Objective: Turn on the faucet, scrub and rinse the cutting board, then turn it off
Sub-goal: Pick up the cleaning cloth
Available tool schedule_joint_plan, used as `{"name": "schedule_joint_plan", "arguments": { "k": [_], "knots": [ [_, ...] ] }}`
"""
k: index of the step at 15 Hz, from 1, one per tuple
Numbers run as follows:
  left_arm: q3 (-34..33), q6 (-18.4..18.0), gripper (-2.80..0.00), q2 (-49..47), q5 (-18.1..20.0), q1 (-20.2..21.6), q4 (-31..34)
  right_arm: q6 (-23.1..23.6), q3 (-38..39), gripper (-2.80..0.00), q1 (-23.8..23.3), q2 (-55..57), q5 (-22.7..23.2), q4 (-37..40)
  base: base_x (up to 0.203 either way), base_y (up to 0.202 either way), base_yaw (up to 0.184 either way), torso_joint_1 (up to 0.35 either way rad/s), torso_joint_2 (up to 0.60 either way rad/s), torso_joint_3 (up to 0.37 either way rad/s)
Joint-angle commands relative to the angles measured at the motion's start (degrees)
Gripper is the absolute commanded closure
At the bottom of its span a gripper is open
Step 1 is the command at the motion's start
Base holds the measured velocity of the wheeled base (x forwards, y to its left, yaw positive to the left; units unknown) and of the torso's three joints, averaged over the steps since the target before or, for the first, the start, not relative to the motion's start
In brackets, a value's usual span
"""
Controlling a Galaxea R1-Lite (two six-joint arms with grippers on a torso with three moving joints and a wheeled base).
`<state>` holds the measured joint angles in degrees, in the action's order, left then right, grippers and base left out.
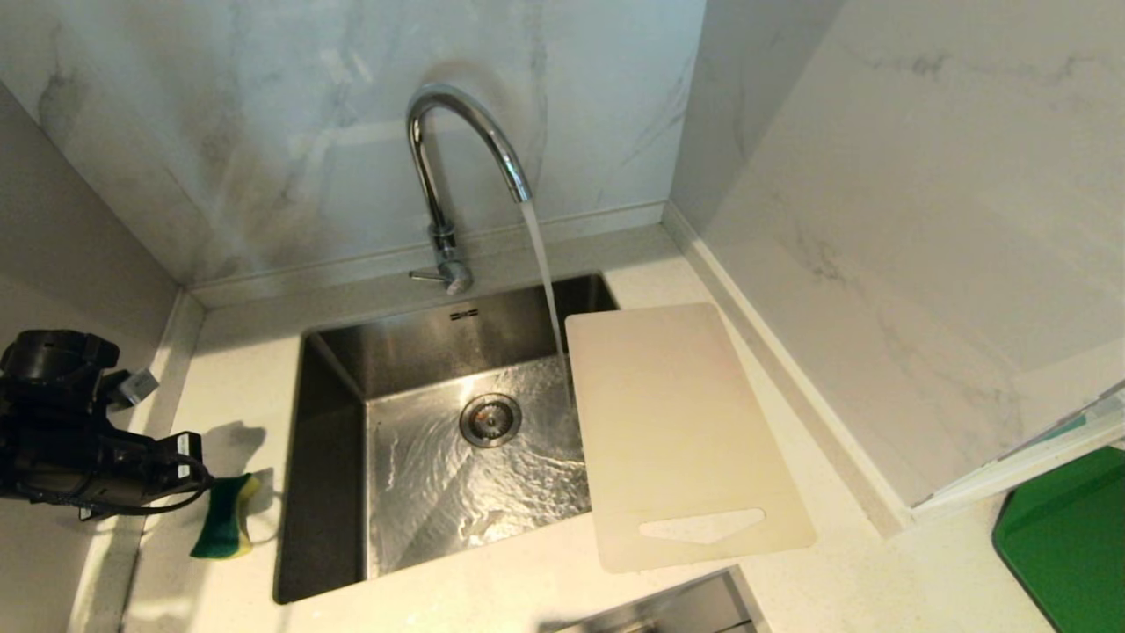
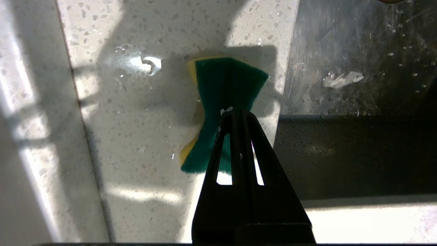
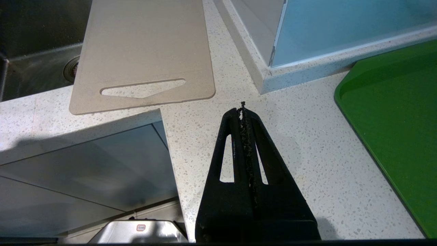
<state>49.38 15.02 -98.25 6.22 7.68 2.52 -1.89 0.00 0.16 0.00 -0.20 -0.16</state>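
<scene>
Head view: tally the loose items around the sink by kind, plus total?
Cutting boards: 2, cream-white plastic cutting board lying partly over the steel sink; dark green flat board on the counter
Sponges: 1, green-and-yellow sponge, lying on the counter under the left gripper
Total: 3

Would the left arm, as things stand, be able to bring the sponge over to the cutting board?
Probably yes. The left gripper is shut above the sponge on the counter left of the sink; the cutting board lies across the sink's right edge, and only the open basin and the water stream lie between.
</scene>
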Motion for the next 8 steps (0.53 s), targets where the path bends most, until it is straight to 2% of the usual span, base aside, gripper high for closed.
{"name": "schedule_joint_plan", "arguments": {
  "k": [1, 2, 8],
  "knots": [
    [-0.34, 0.10, 0.00, -2.72, 0.02, 0.05, -0.67, -0.04, 0.09, 0.00, 0.02, 0.09, 0.03, -0.02, 0.000, 0.000, 0.000, 0.000, 0.00, 0.000],
    [-0.43, 0.14, -2.80, -3.03, -0.17, 0.14, -0.68, -0.04, 0.01, 0.00, 0.02, 0.09, 0.03, -0.02, 0.000, 0.000, 0.000, 0.000, 0.00, 0.000],
    [-0.34, 0.19, -2.80, -4.10, 0.02, 0.19, -0.76, -0.04, 0.09, 0.00, 0.02, 0.09, 0.03, -0.02, 0.000, 0.000, 0.000, 0.000, 0.00, 0.000]
  ]
}}
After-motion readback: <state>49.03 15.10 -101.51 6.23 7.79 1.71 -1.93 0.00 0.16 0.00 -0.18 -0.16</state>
